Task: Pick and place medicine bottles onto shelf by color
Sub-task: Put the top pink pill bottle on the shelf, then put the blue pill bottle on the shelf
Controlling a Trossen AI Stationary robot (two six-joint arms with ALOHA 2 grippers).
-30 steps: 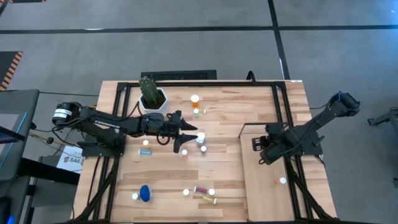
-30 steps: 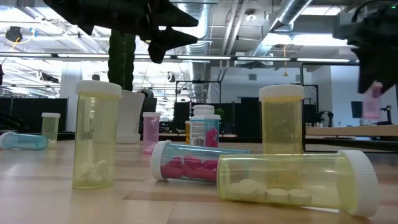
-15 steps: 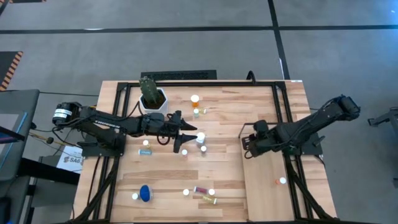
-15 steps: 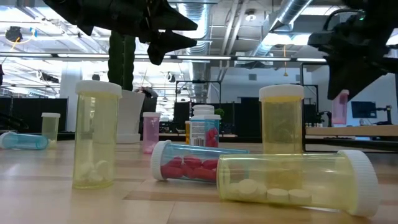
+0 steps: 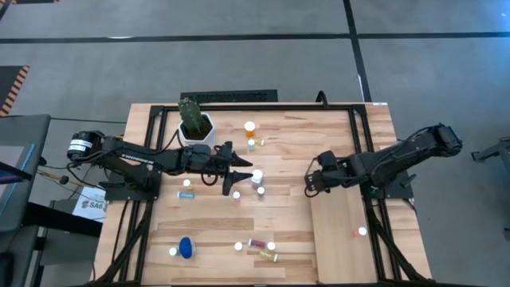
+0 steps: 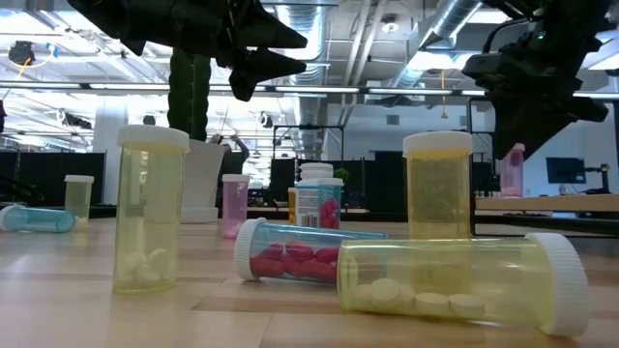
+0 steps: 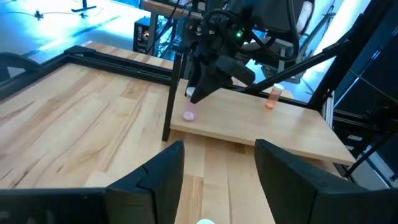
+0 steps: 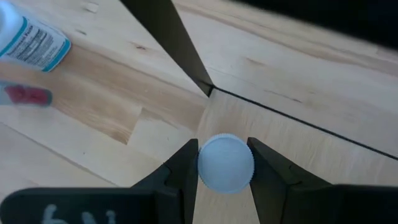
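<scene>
My right gripper (image 5: 312, 182) is shut on a pink, white-capped medicine bottle (image 6: 511, 172) at the far left corner of the pale shelf (image 5: 344, 239). An orange bottle (image 5: 360, 233) stands on the shelf nearer the front. My left gripper (image 5: 239, 172) hangs open above the table's middle, nothing between its fingers (image 7: 217, 165). Below and beside it stand white-capped bottles (image 5: 257, 177). More bottles rest on the planked tabletop near the front: upright yellow-green ones (image 6: 152, 208), one lying on its side (image 6: 464, 280), and a lying one with red pills (image 6: 290, 256). My right gripper pinches the pink bottle by its white cap (image 8: 226, 163), one finger on each side. The fingers slant down from above. The bottle hangs upright below them (image 7: 189, 112), low over the shelf's corner. Whether its base touches the shelf I cannot tell.
A white pot with a cactus (image 5: 195, 123) stands at the far left. A black frame (image 5: 351, 108) runs round the table, with a dark post (image 7: 174, 93) at the shelf's corner. An orange bottle (image 5: 250, 127) and a blue object (image 5: 186, 247) also rest on the table.
My right gripper has gone toward the table's left edge with the pink bottle, from over the shelf's far middle to its far left corner. It has rolled about its pointing line on the way. The bottle has stayed hanging below it.
</scene>
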